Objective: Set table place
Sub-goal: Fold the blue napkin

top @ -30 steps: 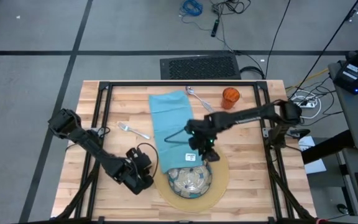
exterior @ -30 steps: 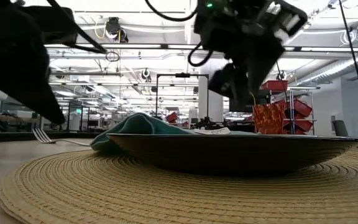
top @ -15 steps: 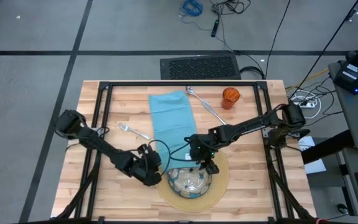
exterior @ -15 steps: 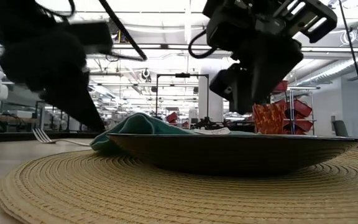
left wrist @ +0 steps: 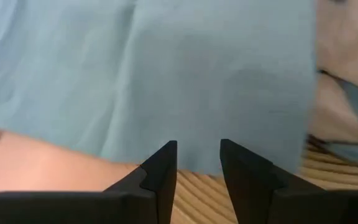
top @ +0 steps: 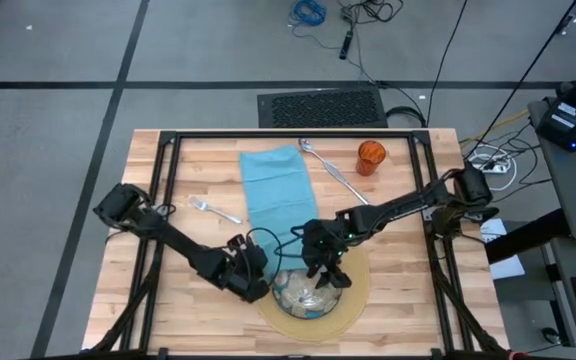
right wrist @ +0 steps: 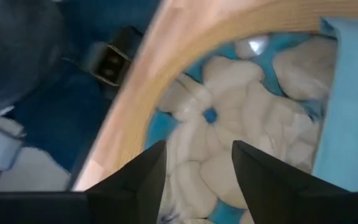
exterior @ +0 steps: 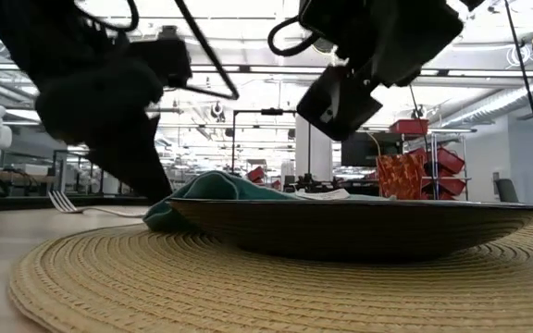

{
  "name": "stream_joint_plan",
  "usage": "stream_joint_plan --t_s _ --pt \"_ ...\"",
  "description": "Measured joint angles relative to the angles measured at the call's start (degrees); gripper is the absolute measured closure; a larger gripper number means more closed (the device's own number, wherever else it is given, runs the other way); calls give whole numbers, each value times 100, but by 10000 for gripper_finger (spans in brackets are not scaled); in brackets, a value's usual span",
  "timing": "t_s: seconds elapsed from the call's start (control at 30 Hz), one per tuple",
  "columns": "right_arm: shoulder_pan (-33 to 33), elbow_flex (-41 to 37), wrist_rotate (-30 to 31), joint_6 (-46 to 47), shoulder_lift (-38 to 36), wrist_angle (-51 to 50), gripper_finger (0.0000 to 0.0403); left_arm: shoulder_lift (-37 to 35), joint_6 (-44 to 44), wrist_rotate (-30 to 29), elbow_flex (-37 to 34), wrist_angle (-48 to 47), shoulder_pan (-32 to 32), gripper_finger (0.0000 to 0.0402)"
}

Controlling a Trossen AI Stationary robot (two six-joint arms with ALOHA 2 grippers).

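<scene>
Lying near the bench's (top: pixel 198 180) front edge, the round mat (top: pixel 353 295) carries the patterned plate (top: pixel 303 293), with the teal napkin (top: pixel 276 190) stretching back from it. The right hand hovers over that plate with fingers spread, the left hand (top: pixel 251 282) over the napkin's near end with fingers apart, gripping nothing. Fork (top: pixel 211 209) and orange cup (top: pixel 370 155) lie farther back.

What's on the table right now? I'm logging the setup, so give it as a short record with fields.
mat: tan, round, near front edge
plate: patterned glass, on mat
napkin: teal, laid lengthwise mid-table, near end reaching the plate
fork: left of napkin
cup: orange, back right
left gripper: open, empty, at napkin's near edge
right gripper: open, empty, over plate
</scene>
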Motion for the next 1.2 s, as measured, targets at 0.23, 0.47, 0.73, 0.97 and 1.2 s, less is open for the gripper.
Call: stream_joint_plan --t_s 0.23,0.47,0.73,0.97,1.2 --pt "592 -4 482 399 57 26 220 0 -271 -40 660 -818 -380 292" --pt "975 -4 1412 878 55 60 220 21 -1038 -68 928 -1332 -596 292" --pt "1142 -4 2460 870 55 -209 220 718 -790 162 1423 -1216 -792 292" --pt "1092 -4 2479 726 55 -69 220 901 -737 -468 1591 -1397 -848 292" --pt "1092 -4 2453 692 55 13 220 1383 -600 -398 1590 -1282 -630 292"
